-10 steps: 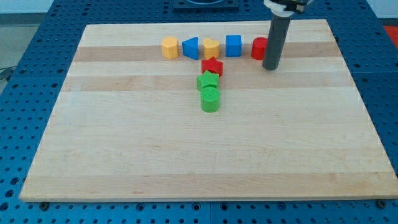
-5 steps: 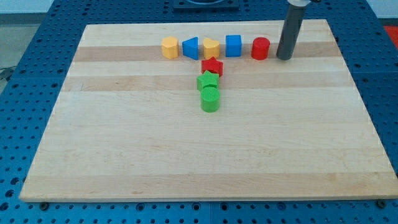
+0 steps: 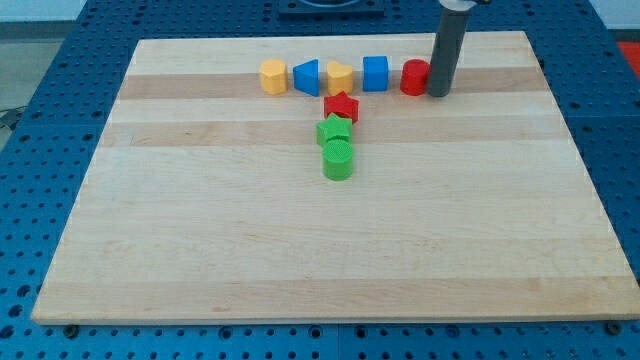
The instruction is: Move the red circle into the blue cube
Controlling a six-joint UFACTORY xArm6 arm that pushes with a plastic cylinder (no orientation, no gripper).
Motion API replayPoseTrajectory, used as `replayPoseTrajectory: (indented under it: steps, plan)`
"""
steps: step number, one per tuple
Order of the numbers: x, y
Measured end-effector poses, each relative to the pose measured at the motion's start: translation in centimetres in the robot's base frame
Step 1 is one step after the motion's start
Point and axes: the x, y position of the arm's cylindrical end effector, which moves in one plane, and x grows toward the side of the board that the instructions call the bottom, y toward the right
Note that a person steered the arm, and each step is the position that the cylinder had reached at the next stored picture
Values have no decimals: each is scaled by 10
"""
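Observation:
The red circle (image 3: pixel 414 77) lies near the view's top, right of centre. The blue cube (image 3: pixel 375 73) sits just to its left with a small gap between them. My tip (image 3: pixel 439 93) stands against the red circle's right side, touching it. The dark rod rises from there out of the view's top.
Left of the blue cube, a row holds a yellow heart-like block (image 3: pixel 340 77), a blue block (image 3: pixel 307 77) and a yellow-orange hexagon (image 3: pixel 273 76). Below the row, a red star (image 3: pixel 341 107), a green star (image 3: pixel 335 131) and a green cylinder (image 3: pixel 338 159) form a column.
My tip moved from the red circle's lower right out to its right, then back left against it. The red circle has shifted slightly left toward the blue cube.

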Motion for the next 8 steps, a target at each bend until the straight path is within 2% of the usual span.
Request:
replayPoseTrajectory:
  steps: [5,6,7,8]
  plan:
    - [0,-16]
    - [-5,34]
    - [-19,59]
    - [-44,59]
